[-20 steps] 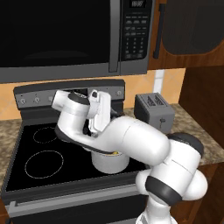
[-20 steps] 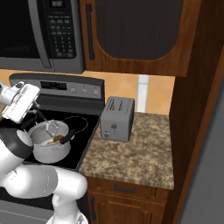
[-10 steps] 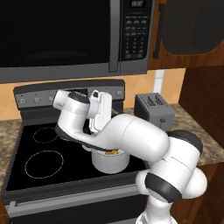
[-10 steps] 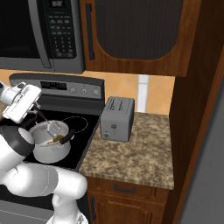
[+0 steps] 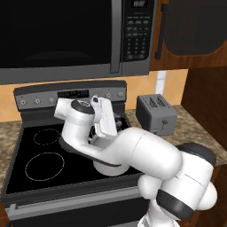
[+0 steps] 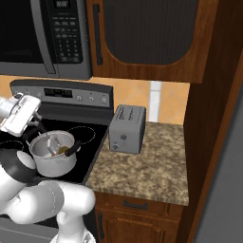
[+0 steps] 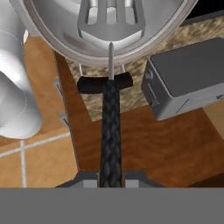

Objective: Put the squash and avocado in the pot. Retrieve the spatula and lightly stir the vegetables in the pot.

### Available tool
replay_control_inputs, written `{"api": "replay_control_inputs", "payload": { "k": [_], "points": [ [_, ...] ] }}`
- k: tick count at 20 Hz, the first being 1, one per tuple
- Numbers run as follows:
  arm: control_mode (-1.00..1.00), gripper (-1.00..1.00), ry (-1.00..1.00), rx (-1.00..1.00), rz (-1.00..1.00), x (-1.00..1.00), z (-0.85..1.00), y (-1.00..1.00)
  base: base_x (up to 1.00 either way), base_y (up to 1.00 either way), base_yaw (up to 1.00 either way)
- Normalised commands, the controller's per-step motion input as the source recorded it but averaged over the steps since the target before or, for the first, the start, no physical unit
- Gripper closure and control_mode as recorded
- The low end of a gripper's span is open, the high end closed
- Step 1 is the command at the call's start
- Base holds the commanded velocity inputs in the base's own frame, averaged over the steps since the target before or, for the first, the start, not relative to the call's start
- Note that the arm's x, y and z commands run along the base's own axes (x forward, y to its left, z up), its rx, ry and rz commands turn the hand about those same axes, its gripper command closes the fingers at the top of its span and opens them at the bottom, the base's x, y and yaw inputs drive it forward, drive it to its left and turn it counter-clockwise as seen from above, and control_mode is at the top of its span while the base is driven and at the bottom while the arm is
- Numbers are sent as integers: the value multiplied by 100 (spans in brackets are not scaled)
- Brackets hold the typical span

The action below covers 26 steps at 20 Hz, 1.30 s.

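The steel pot (image 6: 53,160) stands on the stove's right front burner, one black side handle (image 7: 105,83) facing me. My gripper (image 7: 110,177) is shut on the black handle of the spatula (image 7: 110,127). Its thin shaft runs down over the rim, and the slotted head (image 7: 110,19) sits inside the pot. From the right base view the spatula head (image 6: 53,144) leans in the pot beside a small yellow-orange lump, the squash (image 6: 63,151). The avocado is hidden. In the left base view my hand (image 5: 104,117) hangs over the pot (image 5: 106,167), which the arm mostly covers.
A grey toaster (image 6: 127,128) stands on the speckled counter (image 6: 147,166) right of the stove. The black cooktop (image 5: 40,150) has burners to the left. A microwave (image 5: 66,35) hangs above, and the control panel (image 6: 71,92) rises behind the pot.
My hand has shifted only slightly over the pot, with the spatula still in its grip. The pot and toaster have stayed put.
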Motion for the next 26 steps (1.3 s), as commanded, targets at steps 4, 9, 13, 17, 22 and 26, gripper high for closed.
{"api": "replay_control_inputs", "payload": {
  "k": [4, 9, 13, 17, 22, 26],
  "points": [
    [-100, 100, 11, 0, 20, 0, -2, -31, 0, 0, 0],
    [-100, 100, 2, 0, 12, 12, -23, -14, 0, 0, 0],
    [-100, 100, 0, 0, 3, 30, -48, 0, 0, 0, 0],
    [-100, 100, 0, 4, 0, 35, -35, 0, 0, 0, 0],
    [-100, 100, 0, 14, 0, 25, -21, 19, 0, 0, 0],
    [-100, 100, 0, 23, 0, 9, 0, 46, 0, 0, 0]
  ]
}}
